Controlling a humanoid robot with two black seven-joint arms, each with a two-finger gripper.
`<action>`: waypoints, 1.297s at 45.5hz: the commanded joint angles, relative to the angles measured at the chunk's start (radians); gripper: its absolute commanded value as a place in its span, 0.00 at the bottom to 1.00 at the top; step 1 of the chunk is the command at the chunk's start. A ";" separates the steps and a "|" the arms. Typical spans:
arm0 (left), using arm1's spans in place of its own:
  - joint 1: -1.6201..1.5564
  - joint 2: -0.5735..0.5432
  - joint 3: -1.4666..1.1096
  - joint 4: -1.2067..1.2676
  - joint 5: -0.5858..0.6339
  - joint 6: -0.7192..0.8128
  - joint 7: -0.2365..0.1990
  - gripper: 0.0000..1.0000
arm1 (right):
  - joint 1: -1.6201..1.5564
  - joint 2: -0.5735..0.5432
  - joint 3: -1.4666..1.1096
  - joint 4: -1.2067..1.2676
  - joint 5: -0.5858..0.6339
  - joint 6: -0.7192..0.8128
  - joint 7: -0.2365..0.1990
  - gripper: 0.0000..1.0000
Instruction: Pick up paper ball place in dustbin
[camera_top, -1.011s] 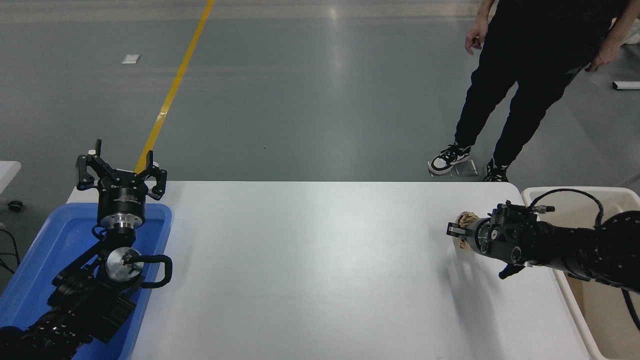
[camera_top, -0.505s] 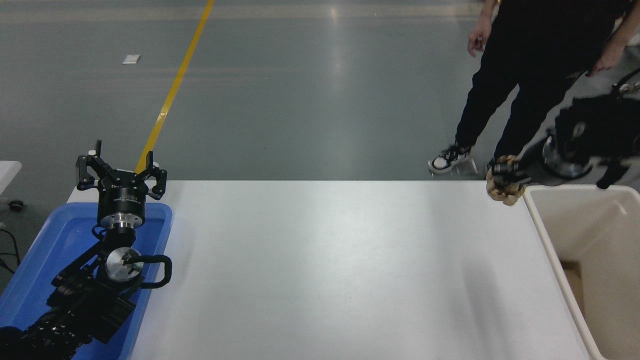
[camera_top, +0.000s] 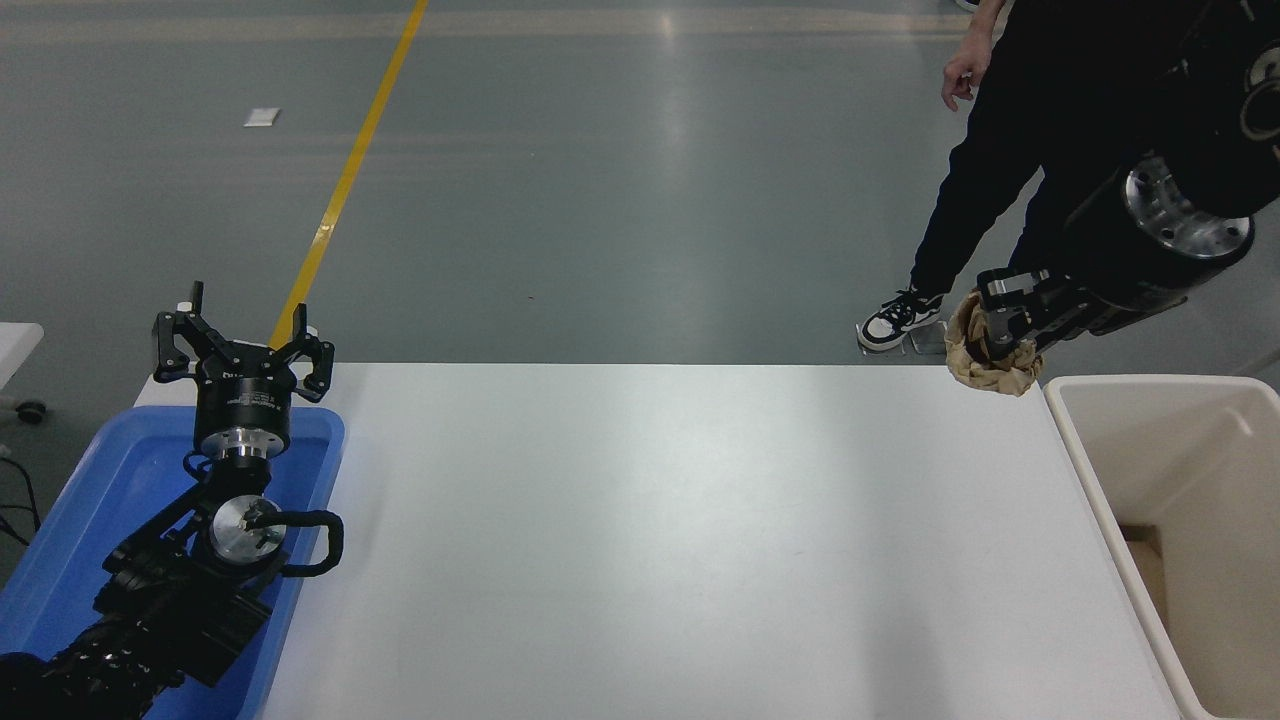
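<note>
The tan, wrinkly paper ball (camera_top: 985, 352) hangs in the air over the table's far right corner, held in my right gripper (camera_top: 1003, 318), which is shut on it. That arm comes down from the upper right edge, raised well above the table. Just right of and below the ball stands the cream-beige dustbin (camera_top: 1082, 455) with its thick rim and deep walls; the ball is left of its near rim, not over the opening. My left gripper (camera_top: 243, 338) is parked at the lower left over the blue tray, fingers spread open and holding nothing.
A shallow blue tray (camera_top: 90, 500) lies under the left arm at the table's left end. The white table (camera_top: 640, 540) spans the middle. A person in black clothes (camera_top: 1010, 150) stands beyond the far right corner, close behind my right arm.
My right arm has lifted the paper ball off the table and swung it back and right to the far right corner beside the dustbin, rising higher. The left arm stays still.
</note>
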 joint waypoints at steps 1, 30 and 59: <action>0.000 0.000 0.000 0.000 0.000 0.000 -0.002 0.99 | 0.019 -0.043 -0.003 -0.021 -0.031 0.028 0.000 0.00; -0.001 0.000 0.000 0.000 -0.003 0.000 -0.002 0.99 | -0.811 -0.333 0.148 -0.670 -0.453 -0.372 0.003 0.00; -0.001 0.000 0.000 0.000 -0.003 0.000 -0.002 0.99 | -1.623 -0.018 0.576 -1.169 -0.192 -0.703 -0.009 0.00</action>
